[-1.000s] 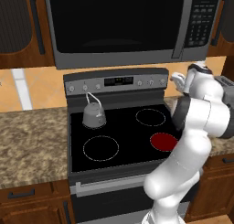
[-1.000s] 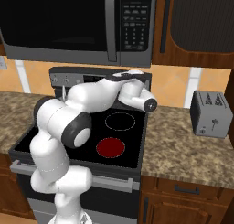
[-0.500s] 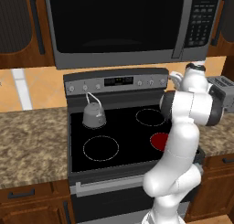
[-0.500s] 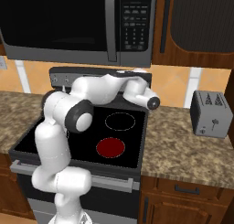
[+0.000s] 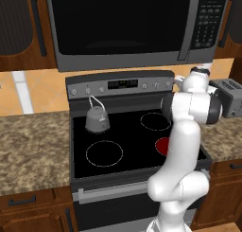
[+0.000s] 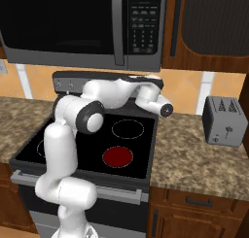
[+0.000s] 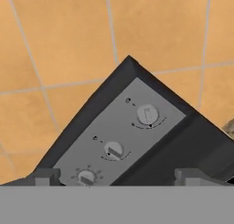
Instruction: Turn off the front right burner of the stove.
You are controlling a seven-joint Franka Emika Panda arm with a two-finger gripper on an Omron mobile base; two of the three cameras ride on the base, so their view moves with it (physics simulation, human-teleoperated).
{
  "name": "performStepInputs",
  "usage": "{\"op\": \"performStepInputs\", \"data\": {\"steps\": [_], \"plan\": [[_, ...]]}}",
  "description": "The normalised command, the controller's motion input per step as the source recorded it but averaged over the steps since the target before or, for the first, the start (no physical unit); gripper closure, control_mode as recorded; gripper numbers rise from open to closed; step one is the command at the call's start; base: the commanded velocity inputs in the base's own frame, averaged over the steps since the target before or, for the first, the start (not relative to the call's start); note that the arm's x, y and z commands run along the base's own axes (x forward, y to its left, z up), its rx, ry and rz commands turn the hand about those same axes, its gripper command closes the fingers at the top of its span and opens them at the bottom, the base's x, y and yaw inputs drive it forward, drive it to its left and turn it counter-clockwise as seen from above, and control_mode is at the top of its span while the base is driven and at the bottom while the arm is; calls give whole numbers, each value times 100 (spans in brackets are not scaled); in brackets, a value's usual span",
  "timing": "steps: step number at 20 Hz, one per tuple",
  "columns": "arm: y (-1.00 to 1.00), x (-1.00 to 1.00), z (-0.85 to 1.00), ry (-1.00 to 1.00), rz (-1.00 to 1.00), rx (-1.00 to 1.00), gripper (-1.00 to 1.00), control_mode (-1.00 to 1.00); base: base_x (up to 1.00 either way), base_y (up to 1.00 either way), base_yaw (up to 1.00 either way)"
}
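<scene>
The stove is a black glass-top range with a grey back panel of small knobs. Its front right burner glows solid red; in the left base view the burner is half hidden behind my arm. My gripper hangs at the right end of the back panel. In the hand view the gripper is open, its fingertips wide apart with nothing between them. The tilted panel shows three knobs: an upper knob, a middle knob and a lower knob.
A grey kettle sits on the back left zone. The microwave hangs right above the panel. A toaster stands on the granite counter to the right. Orange wall tiles lie behind the panel.
My elbow has swung left and risen more upright over the stove's right side. The hand has stayed by the right end of the back panel, shifting only slightly.
</scene>
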Motion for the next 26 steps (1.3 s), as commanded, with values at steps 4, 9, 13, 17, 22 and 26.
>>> {"op": "performStepInputs", "data": {"steps": [4, 9, 13, 17, 22, 26], "plan": [[-8, 41, -7, 5, 0, 0, -100, -100, 0, 0, 0], [-8, 43, -2, 5, -1, 0, -100, -100, 0, 0, 0], [-2, 37, -10, 0, 0, 0, -100, -100, 0, 0, 0], [0, 35, -10, 0, 0, 0, -100, -100, 0, 0, 0], [0, 37, -12, 0, 0, 0, -100, -100, 0, 0, 0], [-2, 31, -18, 0, 0, 0, -100, -100, 0, 0, 0]]}}
